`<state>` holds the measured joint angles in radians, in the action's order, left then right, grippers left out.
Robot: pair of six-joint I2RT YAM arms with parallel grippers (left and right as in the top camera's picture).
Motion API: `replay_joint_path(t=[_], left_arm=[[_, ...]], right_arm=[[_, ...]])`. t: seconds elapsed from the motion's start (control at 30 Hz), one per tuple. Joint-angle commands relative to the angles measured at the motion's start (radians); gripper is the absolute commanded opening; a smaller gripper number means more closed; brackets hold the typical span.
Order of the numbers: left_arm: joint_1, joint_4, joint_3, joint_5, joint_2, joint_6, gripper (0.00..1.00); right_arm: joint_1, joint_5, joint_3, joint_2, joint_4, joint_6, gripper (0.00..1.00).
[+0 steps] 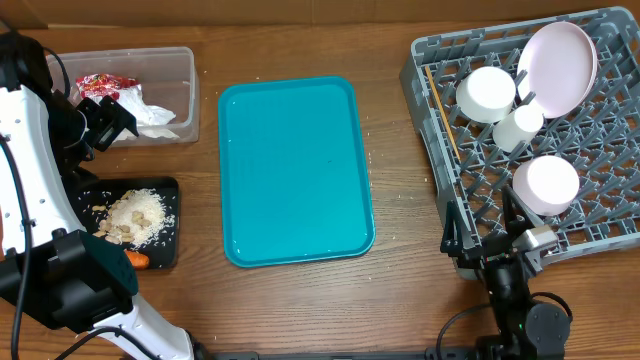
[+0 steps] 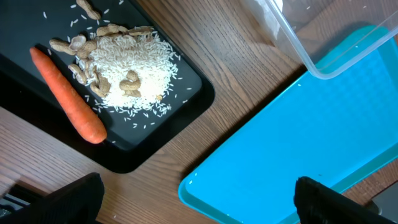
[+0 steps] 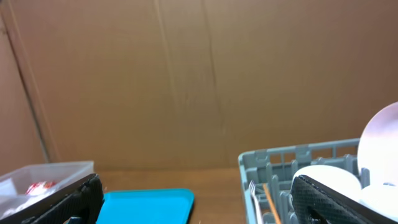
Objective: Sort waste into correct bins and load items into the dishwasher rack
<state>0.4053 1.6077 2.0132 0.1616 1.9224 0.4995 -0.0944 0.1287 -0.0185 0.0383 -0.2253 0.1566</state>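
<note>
The grey dishwasher rack [image 1: 470, 160] at the right holds a pale pink plate [image 1: 557, 62], two white bowls [image 1: 486, 93] [image 1: 546, 184], a small cup [image 1: 520, 127], a wooden stick [image 1: 443, 118] and a fork [image 3: 252, 193]. The black tray [image 1: 165, 250] carries rice [image 2: 134, 71], beige scraps [image 2: 81, 46] and the carrot [image 2: 68, 96]. A red wrapper [image 1: 100, 84] and napkins [image 1: 145, 108] lie in the clear tub [image 1: 190, 90]. My left gripper [image 2: 199, 202] hangs open and empty over the table, near the tub and black tray. My right gripper [image 1: 480, 228] is open and empty at the rack's near corner.
A large teal tray [image 1: 295, 170] lies bare in the middle of the wooden table, with a few stray rice grains around it. A brown cardboard wall [image 3: 199, 81] closes off the back. The left arm's white body [image 1: 30, 200] stands along the left edge.
</note>
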Motion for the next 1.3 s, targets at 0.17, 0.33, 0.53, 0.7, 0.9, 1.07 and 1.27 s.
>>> replay_joint_path(t=[0.17,0.33,0.53,0.7,0.9,1.07,1.27], left_arm=[[-0.007,0.002,-0.002,0.003,-0.026,0.013,1.00],[-0.007,0.002,-0.002,0.004,-0.026,0.013,1.00],[-0.007,0.002,-0.002,0.004,-0.026,0.013,1.00],[-0.007,0.002,-0.002,0.003,-0.026,0.013,1.00],[-0.006,0.002,-0.002,0.003,-0.026,0.013,1.00],[-0.006,0.002,-0.002,0.004,-0.026,0.013,1.00],[-0.006,0.002,-0.002,0.003,-0.026,0.013,1.00]], right_arm=[[-0.011,-0.111,0.011,-0.035,-0.013,-0.005,1.00],[-0.011,-0.127,0.011,-0.035,0.111,-0.004,1.00],[-0.011,-0.130,0.011,-0.035,0.312,-0.004,1.00],[-0.011,-0.125,0.011,-0.035,0.309,-0.004,1.00],[-0.011,-0.126,0.011,-0.035,0.309,-0.004,1.00],[-0.011,-0.126,0.011,-0.035,0.309,-0.004,1.00],[-0.011,-0.126,0.011,-0.035,0.309,-0.004,1.00]])
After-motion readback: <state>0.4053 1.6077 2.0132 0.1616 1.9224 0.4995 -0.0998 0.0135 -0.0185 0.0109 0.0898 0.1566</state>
